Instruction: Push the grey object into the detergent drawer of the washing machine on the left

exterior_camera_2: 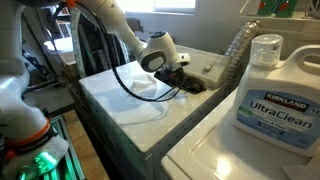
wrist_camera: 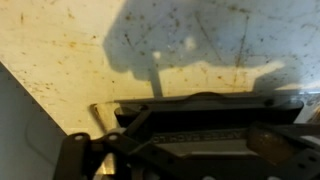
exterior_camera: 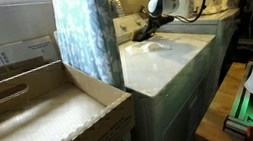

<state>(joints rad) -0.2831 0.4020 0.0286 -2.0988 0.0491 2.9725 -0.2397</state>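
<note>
Since the gripper is down at the back of the washer, right by the raised rear panel, I'd say this is the push step itself and not the approach. The grey object looks like the piece sitting in the slot under the fingertips. Whether they're touching it, I can't tell. The claw is open, though the wrist view only shows dark gripper parts along the bottom edge over the speckled lid.

I can't clearly make out the drawer opening either. My guess is it's the dark recess right where the piece sits.

Next move, as I read it: stay low and flat on the lid and nudge the piece straight into that recess, slowly, so it slides in instead of skating sideways or riding up under the fingers.

Counts:
- arm: one, gripper: one
- grey object: one
- washers: two, the second one has the jug on it
- jug: one
- clear cap on the jug: one
- cardboard boxes: looks like two in an exterior view, not sure
- curtain: one
</note>
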